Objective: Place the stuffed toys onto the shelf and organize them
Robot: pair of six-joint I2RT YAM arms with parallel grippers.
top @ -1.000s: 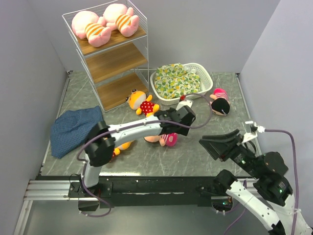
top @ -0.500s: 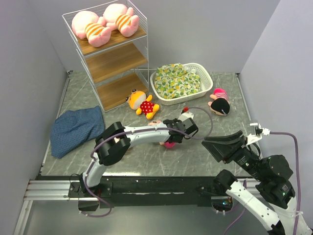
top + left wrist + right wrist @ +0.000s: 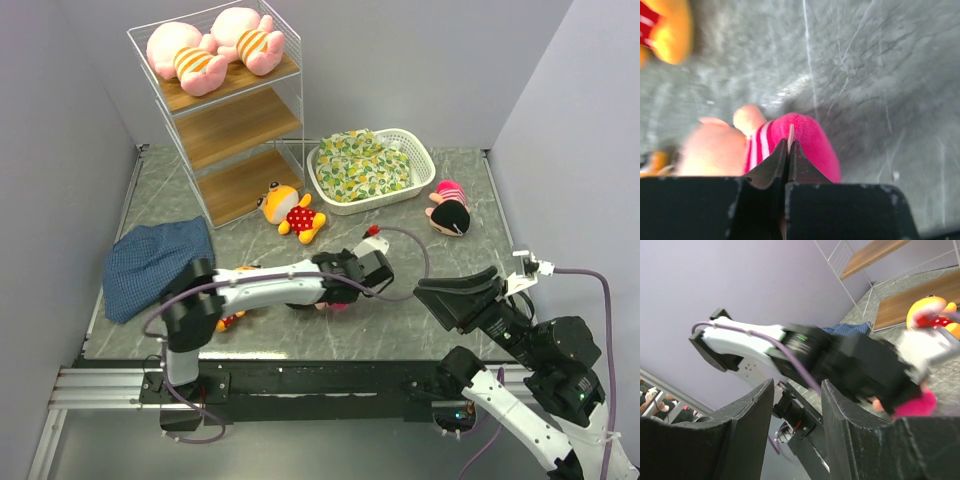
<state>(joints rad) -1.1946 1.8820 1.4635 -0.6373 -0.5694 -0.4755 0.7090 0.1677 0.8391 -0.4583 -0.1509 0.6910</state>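
Observation:
My left gripper (image 3: 330, 298) is low over the table's middle, shut on a thin pale tag of a pink doll (image 3: 815, 145); in the left wrist view its tips (image 3: 788, 144) meet with the sliver between them. Only a bit of that doll (image 3: 340, 304) shows from above. Two pink pigs (image 3: 190, 55) (image 3: 250, 38) lie on the shelf's (image 3: 240, 125) top board. One orange animal (image 3: 288, 212) lies by the shelf's foot, another (image 3: 232, 318) under the left arm. A second doll (image 3: 450, 212) lies at the right. My right gripper (image 3: 455, 295) hovers open and empty (image 3: 797, 410).
A white lattice basket (image 3: 425, 165) holding a yellow-green cloth stands behind the toys. A blue cloth (image 3: 155, 265) lies at the left front. The shelf's two lower boards (image 3: 250, 185) are bare. Walls close in on both sides.
My left gripper has closed from open to shut at the doll and shifted toward the near edge. The right arm has barely moved.

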